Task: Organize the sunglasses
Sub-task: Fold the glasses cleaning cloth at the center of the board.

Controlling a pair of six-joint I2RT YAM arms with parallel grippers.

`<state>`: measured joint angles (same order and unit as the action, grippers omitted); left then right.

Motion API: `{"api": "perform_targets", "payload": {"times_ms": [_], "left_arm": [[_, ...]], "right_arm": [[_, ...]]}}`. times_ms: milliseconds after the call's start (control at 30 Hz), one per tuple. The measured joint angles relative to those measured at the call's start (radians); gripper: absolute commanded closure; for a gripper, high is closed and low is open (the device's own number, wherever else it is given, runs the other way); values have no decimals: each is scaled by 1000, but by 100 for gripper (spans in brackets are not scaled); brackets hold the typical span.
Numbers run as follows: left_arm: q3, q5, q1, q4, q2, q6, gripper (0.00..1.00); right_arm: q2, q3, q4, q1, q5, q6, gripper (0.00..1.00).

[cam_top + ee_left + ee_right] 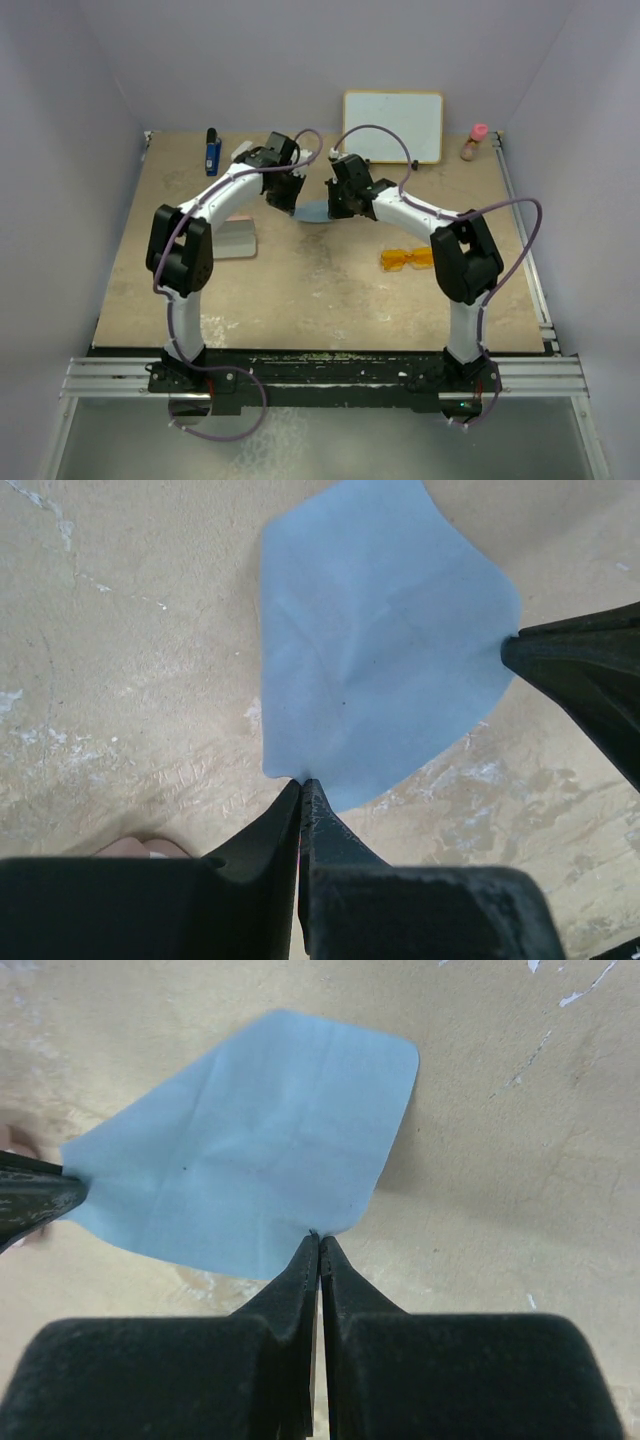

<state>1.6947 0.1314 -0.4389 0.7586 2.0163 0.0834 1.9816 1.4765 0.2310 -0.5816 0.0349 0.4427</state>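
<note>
Between your two sets of fingers, the light blue cloth (pixel 380 650) hung spread, seemingly raised off the table (pixel 300 300). Your left gripper (pixel 301 785) was clamped on one corner and your right gripper (pixel 318 1240) on a neighbouring one, both pairs of tips pressed together.

Each hold sat at the very edge of the fabric, so the likeliest failure was a slip. Pulling the arms apart too hard or unevenly could have drawn a corner out from the tips, leaving the cloth dangling from one side or dropped in a heap. The tips were also near each other, so closing in further could have knocked them together.

The sunglasses (pixel 408 259) lay on the table well back from your right fingers, beside that arm's elbow, held by neither gripper. The pink case (pixel 237 238) lay back from your left fingers, beside that arm. Beyond both fingertips, along the far edge, stood a whiteboard (pixel 393 126), a blue item (pixel 213 152) and a pink-capped bottle (pixel 478 142), all well apart from the cloth.
</note>
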Motion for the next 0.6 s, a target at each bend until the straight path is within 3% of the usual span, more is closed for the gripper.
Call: {"api": "perform_targets", "payload": {"times_ms": [133, 367, 600], "left_arm": [[-17, 23, 0, -8, -45, -1, 96], [-187, 50, 0, -83, -230, -2, 96], [-192, 56, 0, -124, -321, 2, 96]], "right_arm": [[-61, -28, -6, -7, 0, 4, 100], [-142, -54, 20, -10, 0, 27, 100], [-237, -76, 71, -22, 0, 49, 100]]}}
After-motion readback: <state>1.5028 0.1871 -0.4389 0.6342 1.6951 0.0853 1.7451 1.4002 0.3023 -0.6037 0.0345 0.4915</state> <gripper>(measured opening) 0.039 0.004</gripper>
